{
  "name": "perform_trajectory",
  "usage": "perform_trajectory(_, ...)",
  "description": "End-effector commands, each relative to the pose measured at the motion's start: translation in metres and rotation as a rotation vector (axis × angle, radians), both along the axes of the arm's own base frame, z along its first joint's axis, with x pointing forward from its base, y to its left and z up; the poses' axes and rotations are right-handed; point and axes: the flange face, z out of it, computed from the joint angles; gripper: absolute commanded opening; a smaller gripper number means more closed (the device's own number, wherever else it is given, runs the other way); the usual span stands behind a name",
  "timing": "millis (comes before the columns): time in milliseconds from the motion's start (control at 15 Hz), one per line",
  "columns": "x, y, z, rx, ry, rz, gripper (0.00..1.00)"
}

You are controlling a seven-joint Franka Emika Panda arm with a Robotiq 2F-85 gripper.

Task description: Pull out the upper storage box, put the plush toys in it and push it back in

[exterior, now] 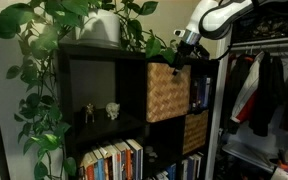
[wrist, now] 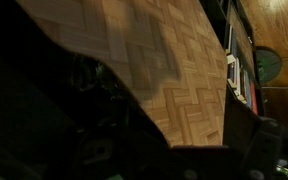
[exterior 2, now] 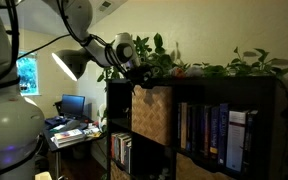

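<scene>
the gripper [exterior: 180, 47] sits at the top front rim of the upper storage box [exterior: 168, 92]. its fingers are too small and dark in both exterior views to tell whether they are spread or clamped on the rim. in the wrist view the box's woven herringbone wall [wrist: 169, 75] fills most of the picture, and the gripper parts are lost in shadow at the lower left.

the light tan box is in the upper middle cubby of the dark shelf unit [exterior: 99, 50], and its face seems to stand a little proud of the frame. the white arm [exterior: 219, 15] reaches down to it from above. a darker woven box [exterior: 196, 131] fills the cubby below and to the right. two small figurines [exterior: 112, 110] stand in the next cubby, books [exterior: 114, 160] are below them, and a leafy plant [exterior: 44, 60] trails over the top.
</scene>
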Motion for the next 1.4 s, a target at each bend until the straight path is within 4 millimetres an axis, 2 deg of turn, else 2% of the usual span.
perform_trajectory(0, -0.003, -0.003, -0.007, -0.024, 0.002, 0.039, 1.00)
perform_trajectory(333, -0.021, 0.005, -0.004, 0.028, 0.102, 0.165, 1.00)
perform_trajectory(667, -0.035, 0.000, 0.004, 0.035, 0.171, 0.243, 1.00)
perform_trajectory(1133, -0.055, -0.002, 0.013, 0.012, 0.250, 0.267, 1.00)
perform_trajectory(1333, -0.050, -0.004, 0.018, -0.010, 0.214, 0.210, 1.00)
